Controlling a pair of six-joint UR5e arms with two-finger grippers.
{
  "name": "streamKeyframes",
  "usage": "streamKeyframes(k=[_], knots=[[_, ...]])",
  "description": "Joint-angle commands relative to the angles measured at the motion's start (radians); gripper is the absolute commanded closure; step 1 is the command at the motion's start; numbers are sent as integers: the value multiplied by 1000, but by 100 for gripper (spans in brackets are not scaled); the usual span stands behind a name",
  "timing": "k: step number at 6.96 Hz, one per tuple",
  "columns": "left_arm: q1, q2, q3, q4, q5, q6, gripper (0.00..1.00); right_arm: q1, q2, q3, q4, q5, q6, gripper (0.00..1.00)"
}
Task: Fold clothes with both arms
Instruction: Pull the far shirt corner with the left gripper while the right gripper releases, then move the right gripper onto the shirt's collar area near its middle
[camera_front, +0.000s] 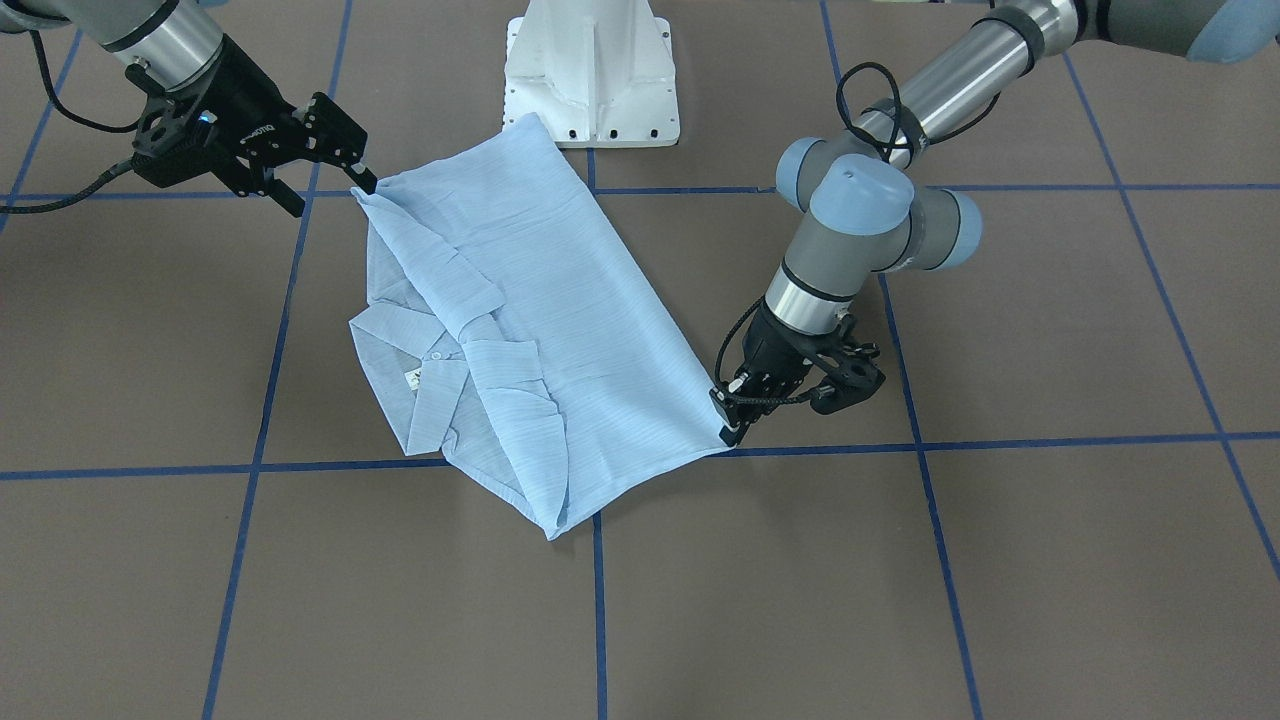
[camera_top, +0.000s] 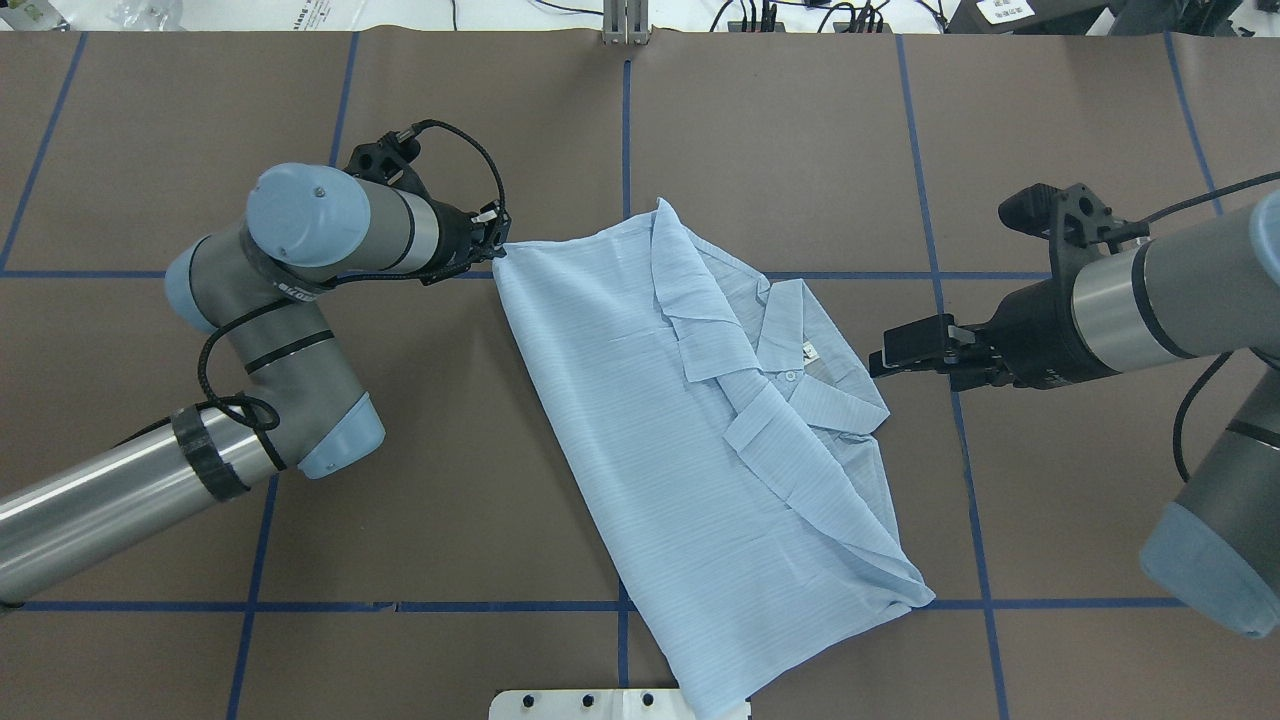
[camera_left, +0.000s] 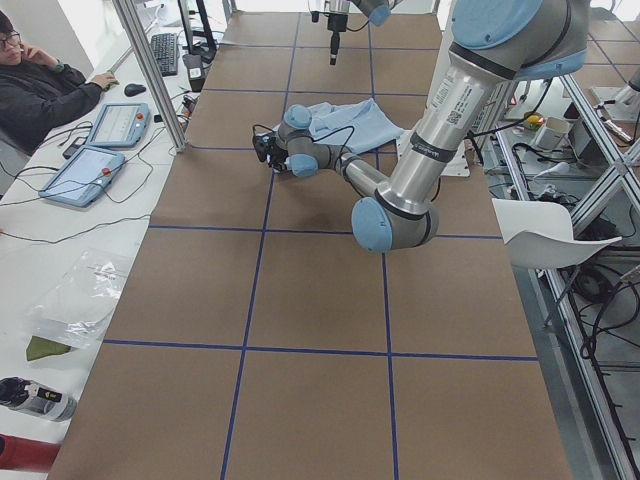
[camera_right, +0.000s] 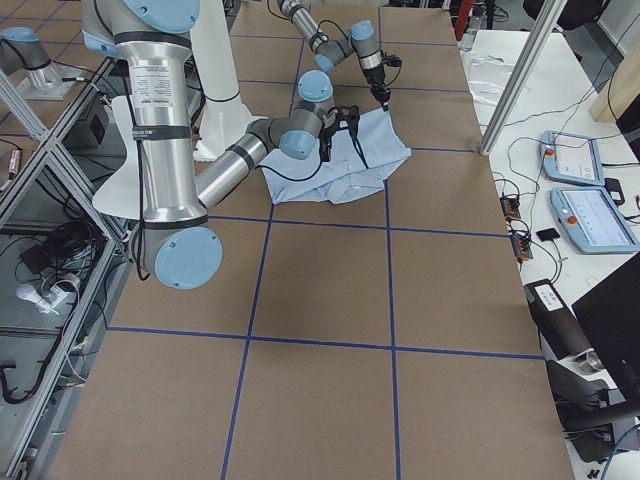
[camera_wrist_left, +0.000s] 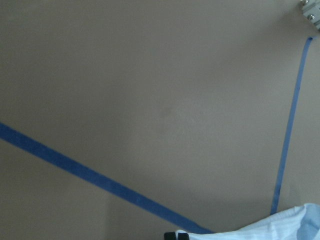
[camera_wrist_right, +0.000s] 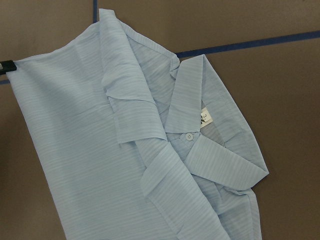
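The light-blue shirt (camera_front: 560, 320) (camera_top: 650, 400) lies on the brown table, folded into a long slanted rectangle. Its collar (camera_top: 800, 330) and white label (camera_wrist_right: 204, 116) face up on the robot's right side. My left gripper (camera_front: 732, 425) (camera_top: 497, 248) sits low at the shirt's far-left corner, shut on that corner. A black fingertip (camera_wrist_right: 7, 67) shows at that corner in the right wrist view. My right gripper (camera_front: 332, 196) (camera_top: 905, 362) hangs open above the table beside the collar edge, holding nothing. The left wrist view catches only a strip of shirt (camera_wrist_left: 280, 230).
The white pedestal base (camera_front: 590, 80) stands just behind the shirt's near corner. Blue tape lines (camera_top: 625, 150) grid the brown table top. A seated person (camera_left: 40, 90) and control tablets (camera_left: 90, 170) are at a side desk beyond the table's far edge.
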Motion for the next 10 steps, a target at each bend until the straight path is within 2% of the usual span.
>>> streamKeyframes(k=[1, 2, 3, 5, 6, 9, 10], knots=[[-68, -123, 210, -88, 40, 84, 100, -2, 5, -14, 0, -16, 0, 0], [-109, -185, 340, -163, 40, 124, 100, -2, 7, -15, 0, -28, 0, 0], [-143, -221, 428, -226, 42, 152, 100, -5, 11, -23, 2, -33, 0, 0], [-153, -240, 488, -301, 92, 191, 100, -6, 47, -44, 0, -91, 0, 0], [-151, -279, 522, -304, 93, 191, 100, -6, 47, -46, 0, -91, 0, 0], [-148, -303, 568, -327, 114, 191, 100, -8, 48, -46, 0, -98, -2, 0], [-148, -303, 568, -327, 113, 191, 87, -9, 50, -48, -1, -99, -2, 0]])
